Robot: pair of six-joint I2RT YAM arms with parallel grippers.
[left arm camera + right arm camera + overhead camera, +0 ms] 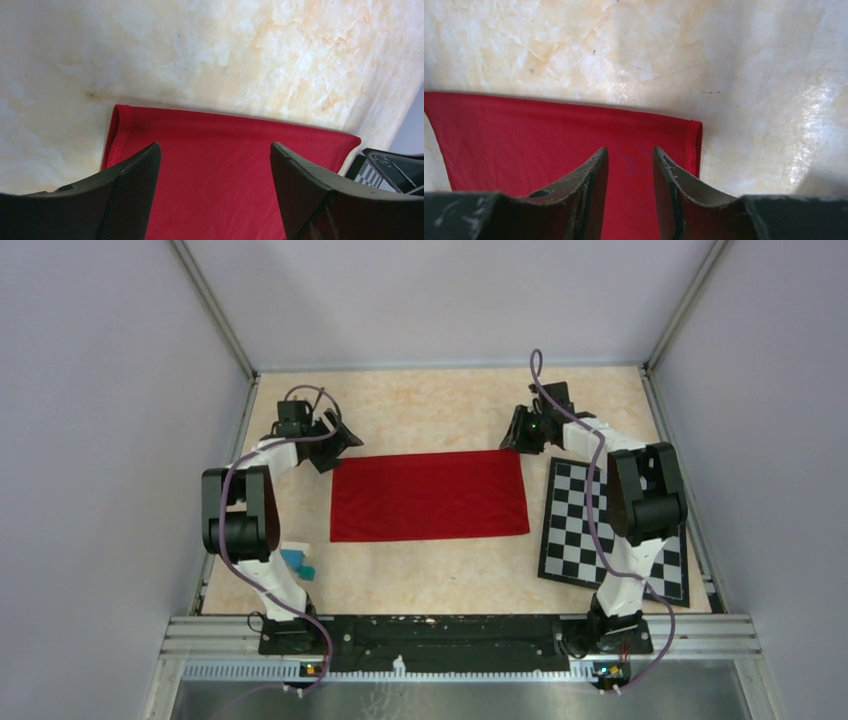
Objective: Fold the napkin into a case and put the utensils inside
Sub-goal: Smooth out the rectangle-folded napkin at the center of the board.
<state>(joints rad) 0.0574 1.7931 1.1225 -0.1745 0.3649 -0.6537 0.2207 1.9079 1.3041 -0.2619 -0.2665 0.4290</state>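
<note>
Top external view: napkin, a flat rectangle, long axis left–right; left gripper, jaws wide apart, at its far-left corner; right gripper, jaws narrowly parted, at its far-right corner.

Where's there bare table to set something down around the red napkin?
Two bare strips of table: one beyond the napkin, one between it and the base rail. Crowded right by the chequered mat, left by coloured blocks.

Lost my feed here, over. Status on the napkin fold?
Left gripper open, right gripper open, both empty over far corners. Napkin flat, wide rectangle, not yet a case. No spoons in view.
</note>
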